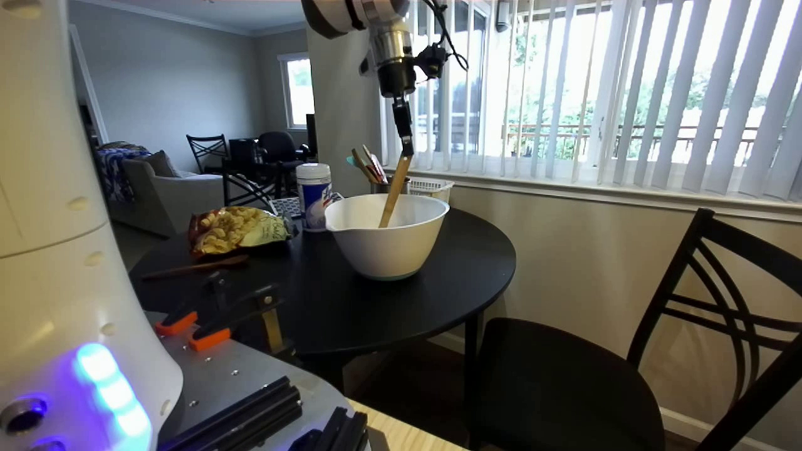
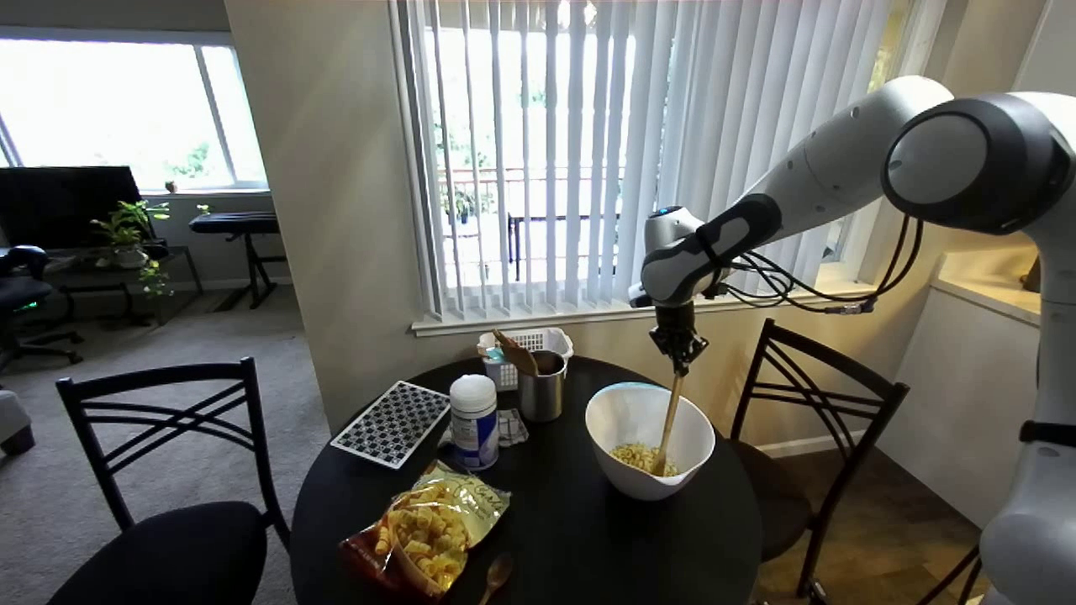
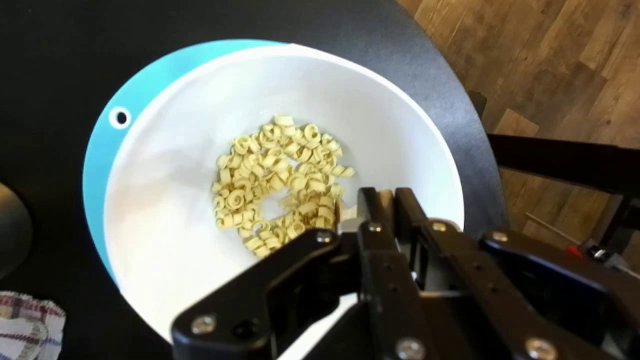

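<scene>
My gripper (image 1: 407,149) points down, its fingers closed on the top of a wooden utensil's handle (image 1: 396,188). The gripper (image 2: 679,368) and the handle (image 2: 671,416) also show in an exterior view. The utensil stands tilted inside a white bowl (image 1: 382,247) on the round black table (image 1: 351,319). Its lower end is among pale curled pasta (image 2: 636,456) in the bowl. In the wrist view, the gripper (image 3: 385,200) is over the bowl's (image 3: 165,215) side, with a sliver of wood between the fingertips. The pasta (image 3: 270,175) lies in a ring, and the bowl has a teal edge piece.
An open pasta bag (image 2: 429,525), a wooden spoon (image 2: 498,571), a white-and-blue canister (image 2: 475,428), a metal utensil holder (image 2: 540,397), a white basket (image 2: 555,340) and a checkered board (image 2: 391,424) are on the table. Black chairs (image 1: 677,300) stand beside it. Window blinds hang behind.
</scene>
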